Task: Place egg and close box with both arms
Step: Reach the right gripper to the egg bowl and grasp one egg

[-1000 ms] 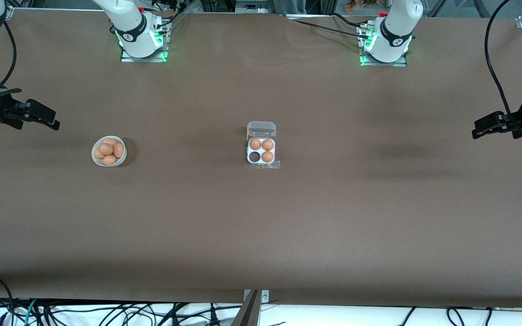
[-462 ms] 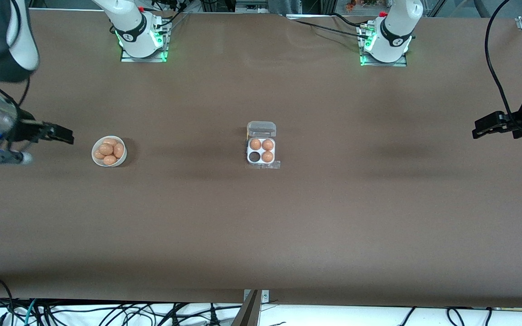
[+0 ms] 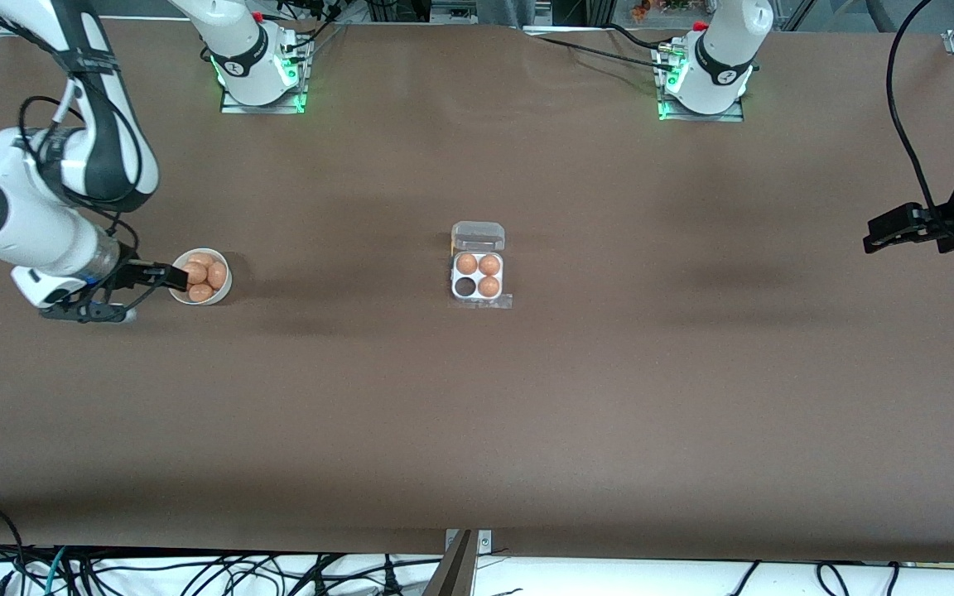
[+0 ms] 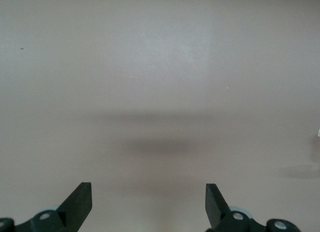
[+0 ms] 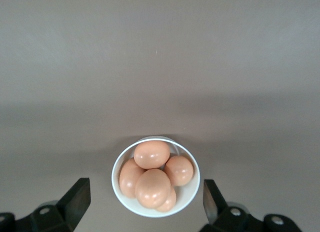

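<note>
A: Now, risks first. Right hand [image 3: 164, 276] over the bowl [image 3: 220, 290] at nine o'clock of the box [image 3: 477, 276], fingers spread wide, nothing held.

B: Could nudge the heap of eggs [image 5: 152, 188] and pinch two at once, or roll the bowl aside if a finger catches the rim. Too hard a squeeze might crack a shell.

A: Box mid-worktop [image 3: 527, 414], lid back, three cells filled, one empty at seven o'clock inside the tray. Could miss that cell and knock a seated egg.

B: Left hand [image 3: 879, 233] waiting at three o'clock, wide open, empty.

A: Writing?

B: None readable on box or bowl.
</note>
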Motion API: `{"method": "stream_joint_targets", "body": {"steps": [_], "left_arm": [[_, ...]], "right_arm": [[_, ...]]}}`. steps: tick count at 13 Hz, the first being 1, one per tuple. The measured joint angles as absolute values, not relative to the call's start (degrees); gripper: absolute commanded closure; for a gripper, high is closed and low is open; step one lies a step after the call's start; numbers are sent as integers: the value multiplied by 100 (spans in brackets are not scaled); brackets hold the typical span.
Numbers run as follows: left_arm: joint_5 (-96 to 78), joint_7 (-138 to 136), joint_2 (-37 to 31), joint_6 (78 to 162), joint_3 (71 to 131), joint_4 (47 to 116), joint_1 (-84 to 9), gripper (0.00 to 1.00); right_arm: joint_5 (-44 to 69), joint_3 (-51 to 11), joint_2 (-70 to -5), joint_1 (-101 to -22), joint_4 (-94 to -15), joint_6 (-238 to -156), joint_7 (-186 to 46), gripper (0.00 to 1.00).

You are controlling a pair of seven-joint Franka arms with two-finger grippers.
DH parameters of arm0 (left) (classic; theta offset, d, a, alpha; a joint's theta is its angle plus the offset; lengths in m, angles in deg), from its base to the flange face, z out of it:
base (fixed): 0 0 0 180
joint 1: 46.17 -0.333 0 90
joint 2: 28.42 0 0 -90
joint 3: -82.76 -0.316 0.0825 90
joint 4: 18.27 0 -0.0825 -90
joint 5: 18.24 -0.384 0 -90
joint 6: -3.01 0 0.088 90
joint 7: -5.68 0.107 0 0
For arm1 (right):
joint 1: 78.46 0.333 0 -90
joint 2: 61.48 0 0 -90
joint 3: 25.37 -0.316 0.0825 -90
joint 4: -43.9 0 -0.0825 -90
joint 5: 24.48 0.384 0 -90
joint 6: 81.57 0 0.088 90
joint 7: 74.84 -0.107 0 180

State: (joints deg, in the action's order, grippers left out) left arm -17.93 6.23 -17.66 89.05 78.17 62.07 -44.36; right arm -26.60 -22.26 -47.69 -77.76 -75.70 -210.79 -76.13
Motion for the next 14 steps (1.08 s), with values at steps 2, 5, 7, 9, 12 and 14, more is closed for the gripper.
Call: {"method": "stream_joint_targets", "body": {"steps": [2, 5, 7, 9, 12, 14], "left_arm": [[-1793, 623, -1766, 8902, 7817, 6207, -4436, 0], [-1793, 623, -1766, 8902, 7817, 6207, -4436, 0], [-1793, 623, -1766, 8900, 7817, 6207, -4436, 0], [-1793, 623, -1766, 8899, 7817, 6207, -4436, 0], [-1793, 623, -1766, 8898, 7817, 6207, -4436, 0], [-1793, 623, -1766, 8898, 7819, 6207, -4436, 0]], "right_arm": [[-2661, -2228, -4770, -7775, -8125, -21625, -7610, 0], [-2673, -2231, -4771, -7771, -8318, -21755, -7600, 0], [-2683, -2237, -4767, -7764, -8334, -21755, -7599, 0], [-2713, -2246, -4748, -7751, -8353, -21756, -7598, 0], [-2787, -2265, -4704, -7720, -8357, -21767, -7598, 1], [-2793, -2265, -4658, -7707, -8357, -21816, -7598, 11]]}}
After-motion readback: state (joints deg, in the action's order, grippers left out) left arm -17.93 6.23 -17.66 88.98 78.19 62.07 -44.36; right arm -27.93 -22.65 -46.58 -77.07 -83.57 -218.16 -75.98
